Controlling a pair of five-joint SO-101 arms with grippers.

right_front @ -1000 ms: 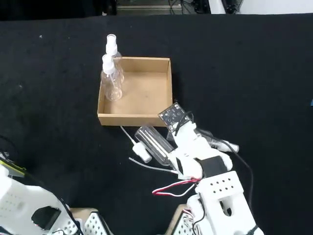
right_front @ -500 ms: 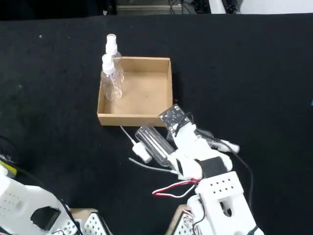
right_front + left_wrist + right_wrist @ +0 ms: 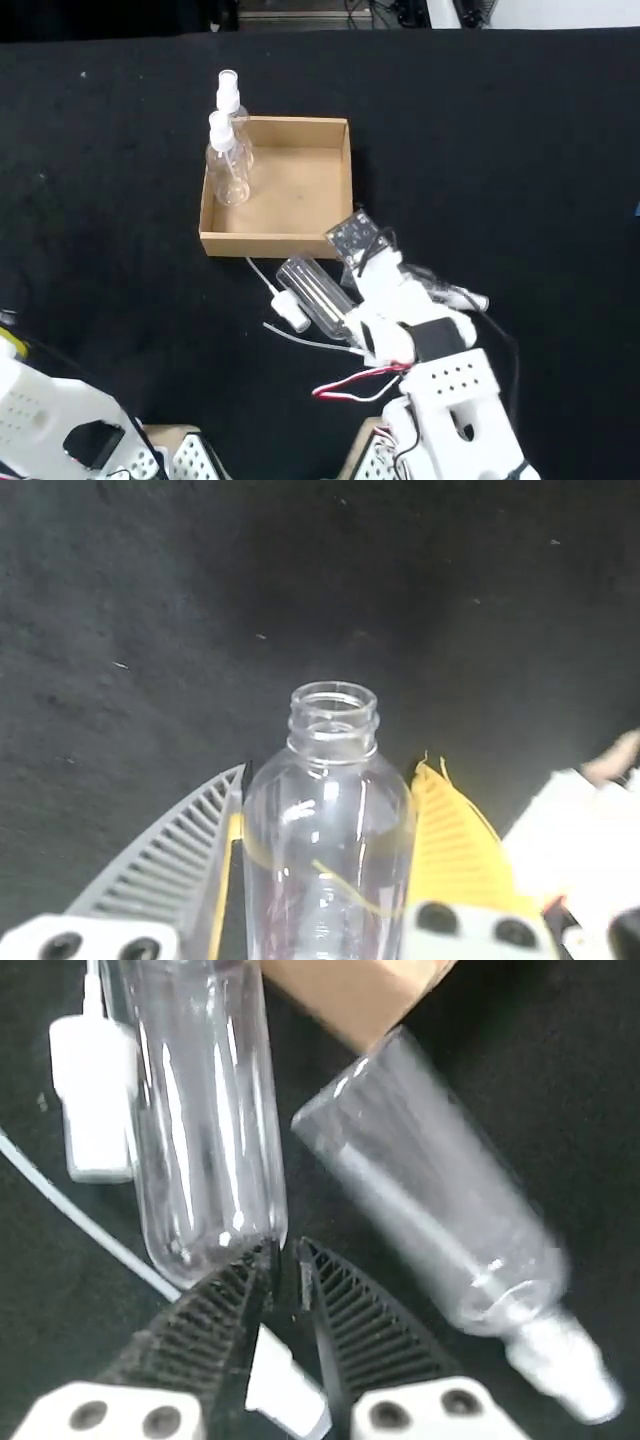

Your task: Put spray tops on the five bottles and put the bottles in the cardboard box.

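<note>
My left gripper (image 3: 335, 780) is shut on a clear bottle (image 3: 325, 830) whose neck is open, held above the black cloth. My right gripper (image 3: 285, 1260) is shut and empty over a white spray top (image 3: 288, 1388), and the top's thin tube (image 3: 90, 1225) sticks out sideways. Its fingertips sit at the base of a topless bottle (image 3: 200, 1110) (image 3: 318, 293) lying in front of the cardboard box (image 3: 340, 180). A loose spray top (image 3: 290, 310) lies beside that bottle. A capped bottle (image 3: 450, 1230) (image 3: 445, 292) lies on the arm's other side. Two capped bottles (image 3: 228, 165) stand at the box's far left corner.
The right arm's white body (image 3: 440, 390) covers the table's near middle, with red and white wires (image 3: 345, 385) hanging from it. The left arm's base (image 3: 50, 420) sits in the near left corner. Black cloth (image 3: 520, 150) covers the table around the box.
The left arm's body has risen slightly at the near left corner. The right arm and the lying bottles have barely shifted.
</note>
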